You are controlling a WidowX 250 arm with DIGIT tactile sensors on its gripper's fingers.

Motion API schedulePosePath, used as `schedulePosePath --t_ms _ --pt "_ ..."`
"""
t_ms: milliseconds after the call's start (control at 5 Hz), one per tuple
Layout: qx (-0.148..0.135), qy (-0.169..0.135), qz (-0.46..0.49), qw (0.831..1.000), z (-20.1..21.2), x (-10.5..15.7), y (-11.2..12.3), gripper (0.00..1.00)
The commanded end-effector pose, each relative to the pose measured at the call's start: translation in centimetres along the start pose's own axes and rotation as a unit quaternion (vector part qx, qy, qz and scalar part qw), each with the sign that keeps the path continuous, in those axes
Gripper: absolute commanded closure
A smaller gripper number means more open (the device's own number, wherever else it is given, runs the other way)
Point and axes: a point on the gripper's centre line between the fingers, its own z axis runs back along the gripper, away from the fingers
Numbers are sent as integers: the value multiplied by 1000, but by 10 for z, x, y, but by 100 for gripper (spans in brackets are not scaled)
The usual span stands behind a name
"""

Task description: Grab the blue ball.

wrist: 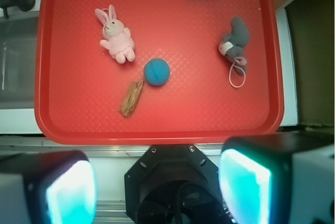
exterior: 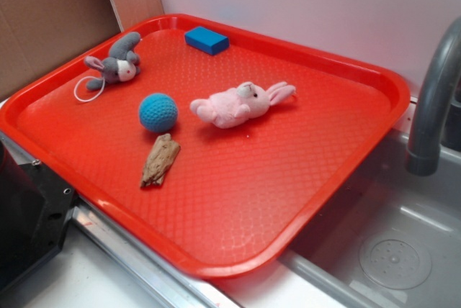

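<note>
The blue ball (wrist: 156,71) sits near the middle of the red tray (wrist: 157,130), touching the tip of a wood scrap (wrist: 131,98) — the gripper (wrist: 157,187) hangs released and empty above the tray's near edge, not yet descending.

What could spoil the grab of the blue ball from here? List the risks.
1. The piece of wood lies right beside the ball; a descending finger could land on it or knock it.
2. The ball is round and sits free on the tray, so an off-centre touch may roll it, perhaps toward the pink rabbit.
3. The gripper is high, with open fingers near the tray's edge: a long approach to aim.
</note>
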Motion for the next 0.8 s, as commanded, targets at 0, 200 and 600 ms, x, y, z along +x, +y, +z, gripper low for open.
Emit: schedulePosePath --t_ms 0,200,600 --pt "0 0 0 1000 0 0 0 0" --pt "5 17 -68 998 -51 9 -2 0" --pt "17 -15 -4 1000 -115 37 25 0"
